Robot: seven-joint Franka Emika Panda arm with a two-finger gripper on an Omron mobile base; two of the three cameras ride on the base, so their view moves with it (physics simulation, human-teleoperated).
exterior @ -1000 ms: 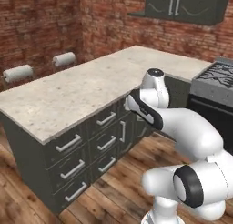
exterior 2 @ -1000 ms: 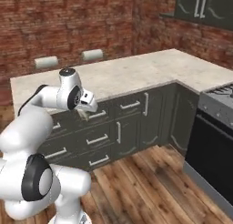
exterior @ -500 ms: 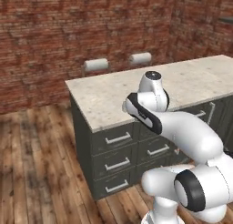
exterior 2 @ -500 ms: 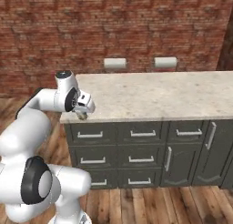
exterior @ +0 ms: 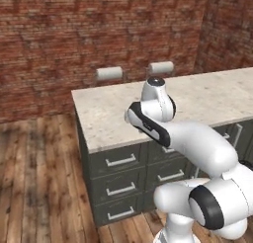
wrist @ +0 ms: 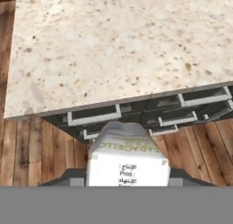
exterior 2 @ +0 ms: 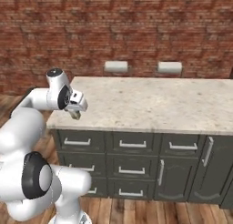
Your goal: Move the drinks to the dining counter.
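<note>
My gripper (wrist: 127,174) is shut on one of the drinks, a white carton with yellowish-green lettering and small print on its side. In the right base view the gripper (exterior 2: 75,110) hangs at the left front corner of the dining counter (exterior 2: 159,102), with the carton (exterior 2: 76,114) just showing beneath the hand. The counter (wrist: 113,45) has a light speckled stone top over dark grey drawers with silver handles. From the hand, the carton sits just outside the counter's near edge, above the drawer fronts. The counter (exterior: 197,101) stretches right behind my arm.
Two pale stool backs (exterior 2: 116,66) (exterior 2: 169,67) stand along the counter's far side, in front of a red brick wall (exterior 2: 136,27). Wooden floor (exterior: 39,178) lies open to the left of the counter.
The whole scene has shifted as the base drove; the counter now faces the cameras more squarely and closer. The carton stays in the gripper's hold.
</note>
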